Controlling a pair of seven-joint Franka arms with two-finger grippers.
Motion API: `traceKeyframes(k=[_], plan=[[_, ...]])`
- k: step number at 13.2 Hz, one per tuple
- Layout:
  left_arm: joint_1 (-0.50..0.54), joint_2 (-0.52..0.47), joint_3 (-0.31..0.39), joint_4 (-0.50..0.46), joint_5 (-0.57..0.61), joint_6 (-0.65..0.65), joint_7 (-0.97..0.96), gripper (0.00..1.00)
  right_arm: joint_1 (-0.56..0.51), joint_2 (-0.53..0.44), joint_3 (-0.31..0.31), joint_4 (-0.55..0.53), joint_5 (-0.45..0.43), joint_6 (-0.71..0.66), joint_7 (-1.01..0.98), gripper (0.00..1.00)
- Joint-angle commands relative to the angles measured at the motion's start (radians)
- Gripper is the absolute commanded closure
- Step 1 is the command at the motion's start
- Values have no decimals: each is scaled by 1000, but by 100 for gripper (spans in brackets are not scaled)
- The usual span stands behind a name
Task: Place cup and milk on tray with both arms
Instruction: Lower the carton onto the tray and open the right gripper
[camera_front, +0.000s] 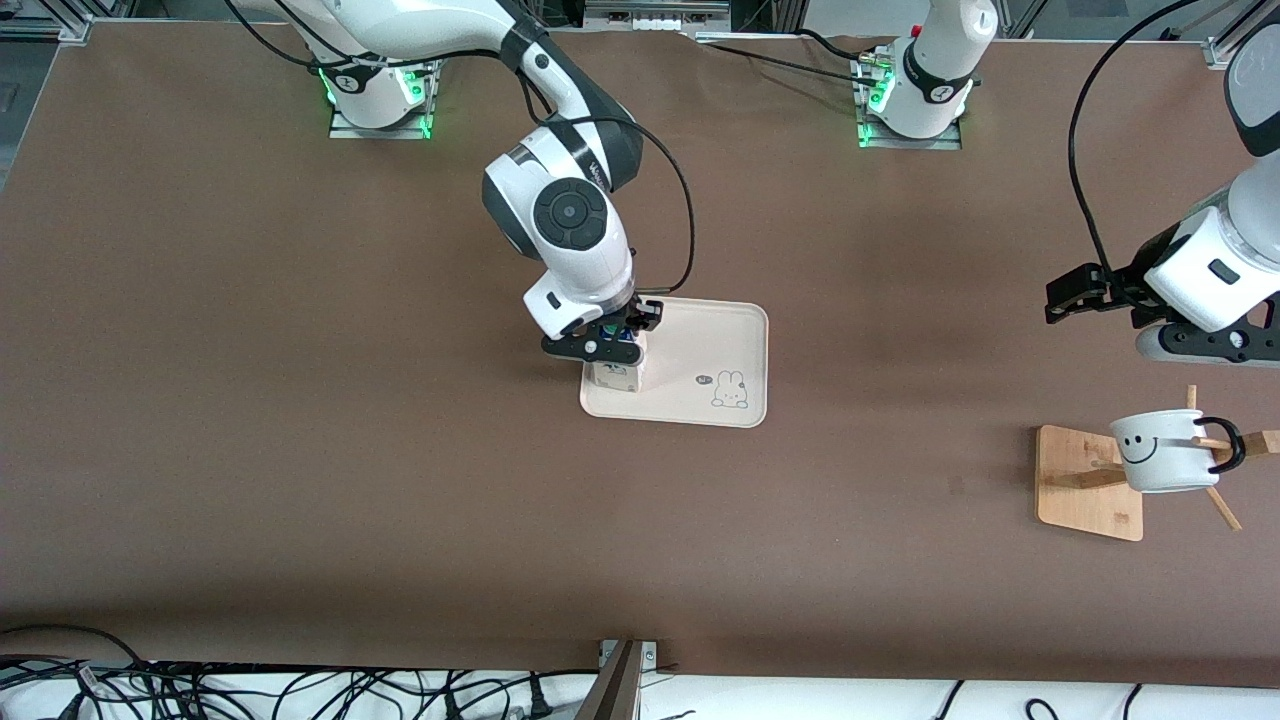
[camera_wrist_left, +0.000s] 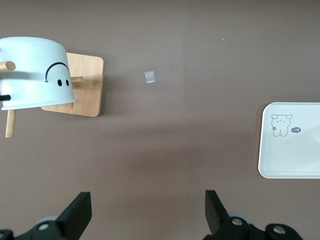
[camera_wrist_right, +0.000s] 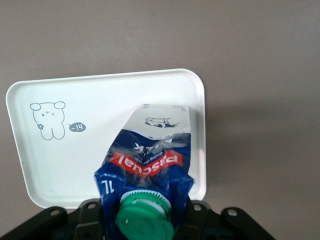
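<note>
Right wrist view: gripped milk (camera_wrist_right: 150, 160) upright at tray's (camera_wrist_right: 100, 100) lower right with right gripper (camera_front: 605, 345); needed straight vertical release. Left gripper (camera_wrist_left: 147, 210) waited wide-open over table (camera_front: 300, 400).

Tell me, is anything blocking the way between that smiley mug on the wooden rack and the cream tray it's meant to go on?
Nothing visible does. The cup hangs on a peg of the wooden rack at the left arm's end, and only bare table lies between it and the tray. On the tray, the milk stands at the edge toward the right arm's end, leaving the rabbit side free.
</note>
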Motion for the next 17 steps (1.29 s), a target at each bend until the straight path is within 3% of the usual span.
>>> traceKeyframes(k=[1, 2, 9, 17], plan=[[-10, 11, 2, 27, 12, -12, -13, 0, 4, 23, 2, 26, -9, 7, 17, 31], [-8, 10, 2, 25, 12, -13, -13, 0, 4, 19, -3, 28, -9, 7, 11, 0], [-10, 10, 2, 27, 12, -13, -13, 0, -65, -143, -25, 43, -2, -98, -6, 0], [-8, 10, 2, 25, 11, -10, -13, 0, -233, -305, -93, 26, 6, -356, -377, 0]])
